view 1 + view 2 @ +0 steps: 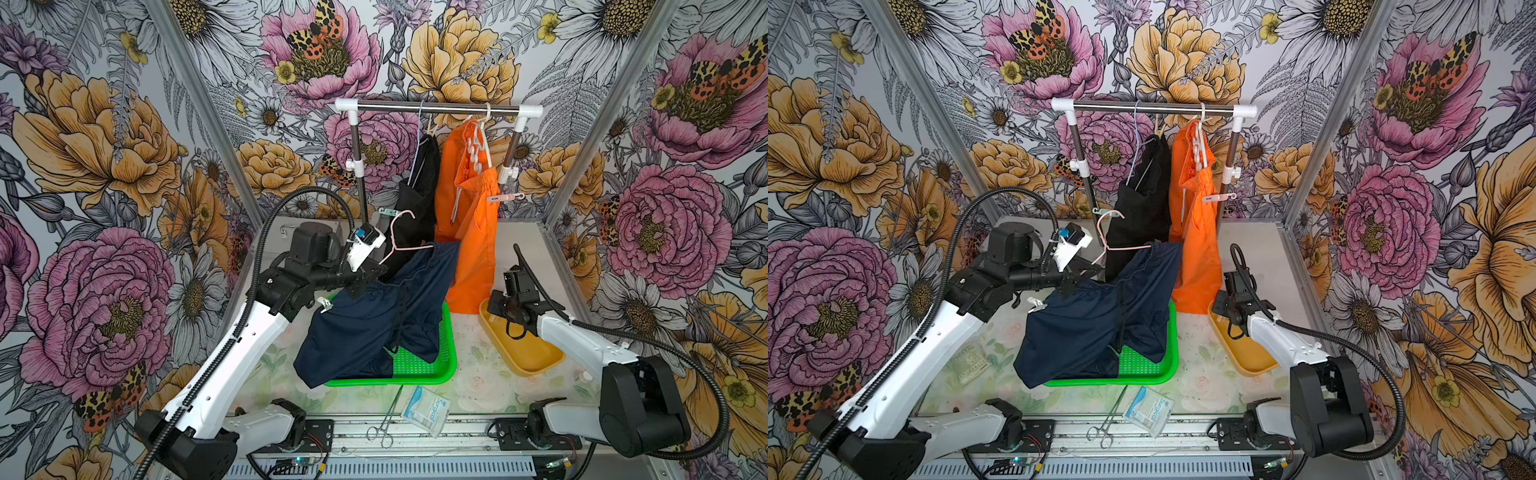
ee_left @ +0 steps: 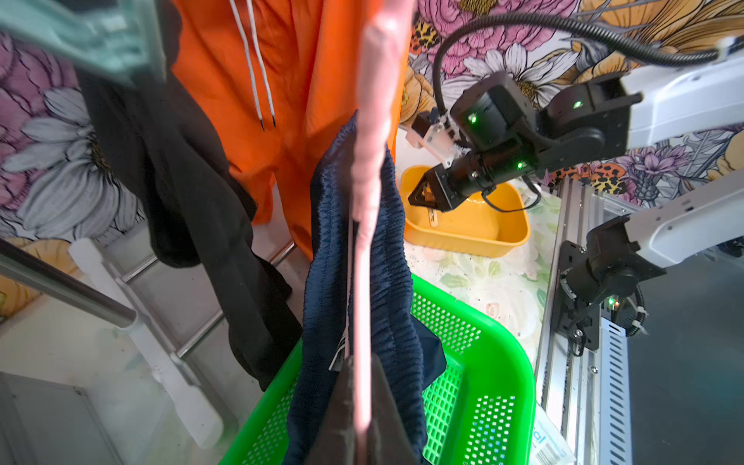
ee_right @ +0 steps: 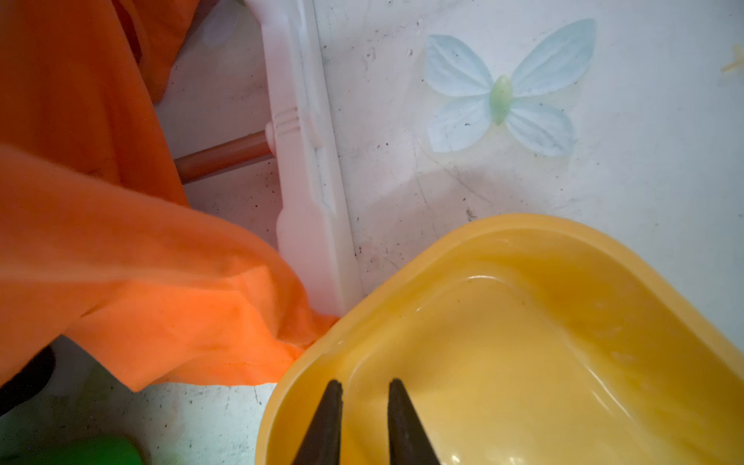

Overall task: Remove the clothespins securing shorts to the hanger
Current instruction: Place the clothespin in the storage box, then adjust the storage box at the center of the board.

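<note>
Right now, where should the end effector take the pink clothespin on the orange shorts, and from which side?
Grip the pink clothespin by its free tail end, which sticks out sideways from the orange shorts' edge toward the rack post. Its jaws bite the fabric, so squeezing the tail should open them. Come from the robot's right; the right end effector, over the yellow tray, looks nearest.

The yellow tub is glossy, smooth plastic; the green basket is perforated plastic; the navy shorts are matt cloth; the rack bar is polished metal.
</note>
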`<control>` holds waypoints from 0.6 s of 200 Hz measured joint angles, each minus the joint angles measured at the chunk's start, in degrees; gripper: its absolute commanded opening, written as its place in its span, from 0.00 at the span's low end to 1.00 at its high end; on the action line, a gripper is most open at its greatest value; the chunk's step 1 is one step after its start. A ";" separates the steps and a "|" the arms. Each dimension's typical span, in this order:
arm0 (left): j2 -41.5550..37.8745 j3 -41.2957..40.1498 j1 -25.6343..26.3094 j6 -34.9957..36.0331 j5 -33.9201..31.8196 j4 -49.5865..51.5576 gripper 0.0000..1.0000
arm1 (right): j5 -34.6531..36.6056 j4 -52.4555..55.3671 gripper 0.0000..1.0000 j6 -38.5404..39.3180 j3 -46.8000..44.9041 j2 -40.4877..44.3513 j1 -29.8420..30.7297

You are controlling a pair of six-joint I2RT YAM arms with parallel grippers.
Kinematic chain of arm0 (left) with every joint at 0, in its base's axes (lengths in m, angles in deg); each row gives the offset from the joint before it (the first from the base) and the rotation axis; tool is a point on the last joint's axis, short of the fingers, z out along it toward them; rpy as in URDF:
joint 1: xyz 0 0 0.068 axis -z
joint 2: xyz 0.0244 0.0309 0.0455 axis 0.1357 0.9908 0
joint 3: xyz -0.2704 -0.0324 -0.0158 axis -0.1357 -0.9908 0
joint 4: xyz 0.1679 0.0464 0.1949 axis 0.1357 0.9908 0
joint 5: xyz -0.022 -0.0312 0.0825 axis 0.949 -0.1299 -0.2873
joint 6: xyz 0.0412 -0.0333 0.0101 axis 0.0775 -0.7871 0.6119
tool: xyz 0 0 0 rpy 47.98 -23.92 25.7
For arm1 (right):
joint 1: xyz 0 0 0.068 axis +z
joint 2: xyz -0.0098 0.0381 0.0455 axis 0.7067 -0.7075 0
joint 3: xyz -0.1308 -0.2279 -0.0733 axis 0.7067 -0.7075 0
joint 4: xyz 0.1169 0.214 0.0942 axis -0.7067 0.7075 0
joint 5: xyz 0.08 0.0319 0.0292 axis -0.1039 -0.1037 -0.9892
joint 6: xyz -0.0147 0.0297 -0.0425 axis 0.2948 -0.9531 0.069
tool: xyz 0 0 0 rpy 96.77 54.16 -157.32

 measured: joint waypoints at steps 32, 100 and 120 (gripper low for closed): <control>-0.70 4.44 1.77 0.00 0.00 0.42 0.00 | 0.15 1.22 0.00 -0.94 -1.11 0.13 0.00; -0.90 5.35 3.23 0.22 -0.70 1.05 0.00 | -1.49 2.38 0.00 -4.17 -6.01 3.41 -0.07; -1.36 4.44 3.23 0.24 -1.86 1.29 0.00 | -3.10 1.55 0.00 -5.03 -6.01 3.37 -0.04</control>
